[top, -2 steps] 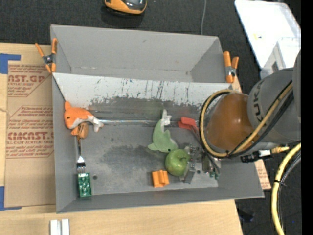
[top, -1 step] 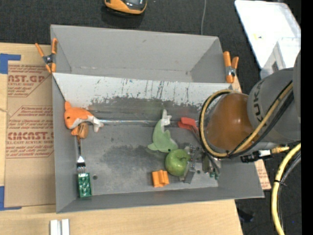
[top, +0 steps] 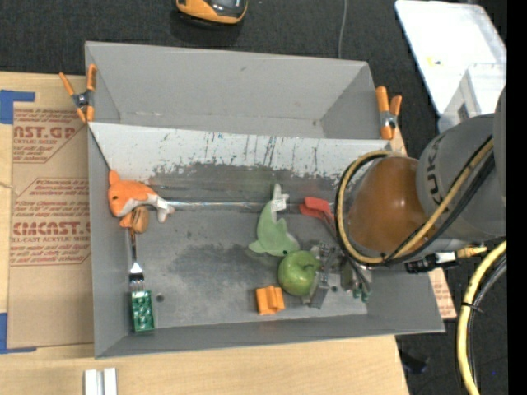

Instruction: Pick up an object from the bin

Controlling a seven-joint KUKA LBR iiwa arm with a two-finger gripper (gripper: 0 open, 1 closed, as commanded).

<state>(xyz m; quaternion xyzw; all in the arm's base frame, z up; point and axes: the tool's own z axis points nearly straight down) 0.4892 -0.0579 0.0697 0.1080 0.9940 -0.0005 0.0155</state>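
Glossy round green apple (top: 298, 273), dark tool (top: 338, 278) beside

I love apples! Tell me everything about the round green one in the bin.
The green apple is round, shiny, plastic-looking. It sits near the bin's front wall, right of middle. A pale green dolphin toy seems to touch its top-left; the gripper is close on its right; an orange block lies lower left.
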